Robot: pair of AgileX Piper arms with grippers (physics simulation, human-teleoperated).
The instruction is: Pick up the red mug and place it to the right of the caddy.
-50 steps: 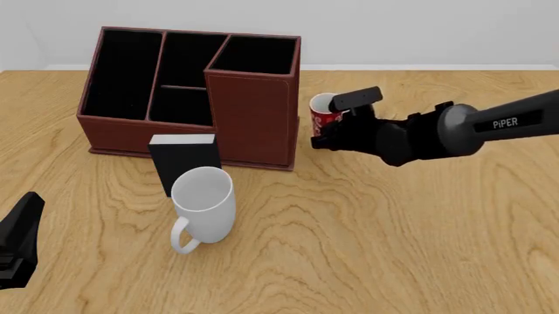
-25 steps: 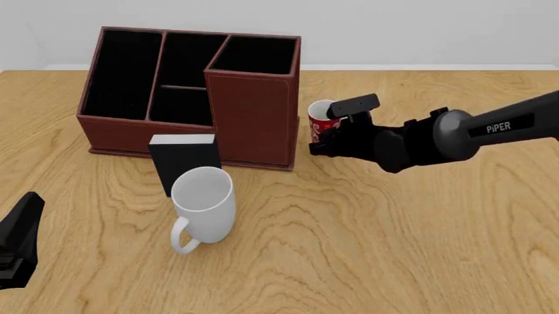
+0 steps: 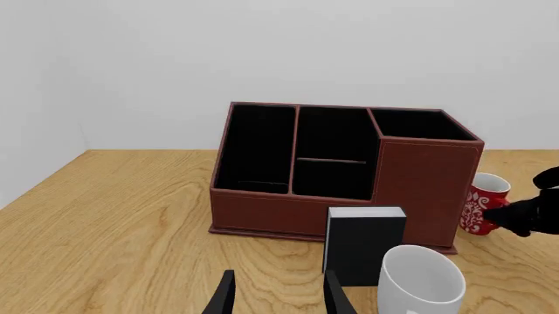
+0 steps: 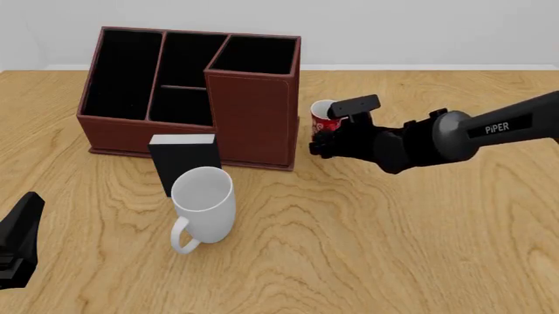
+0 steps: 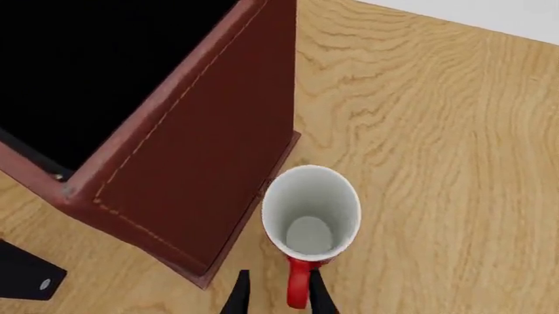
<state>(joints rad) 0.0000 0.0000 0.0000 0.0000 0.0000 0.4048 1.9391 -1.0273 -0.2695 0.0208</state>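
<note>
The red mug (image 4: 324,118) stands upright on the table just right of the caddy (image 4: 253,121), a small gap between them. In the right wrist view the mug (image 5: 312,209) shows its white inside beside the caddy's taller section (image 5: 218,150). My right gripper (image 4: 321,141) is at the mug's near side. Its fingers (image 5: 239,294) straddle the red handle (image 5: 298,288) with a gap on one side, so it looks slightly open. My left gripper (image 4: 18,242) is open and empty at the near left, far from both. The mug also shows in the left wrist view (image 3: 483,203).
A plain white mug (image 4: 203,203) stands in front of the caddy, and a small black box (image 4: 183,157) with a white top stands just behind it. The left wrist view shows the caddy (image 3: 428,183), box (image 3: 365,245) and white mug (image 3: 423,284).
My right gripper has lowered the red mug. The left arm has not moved.
</note>
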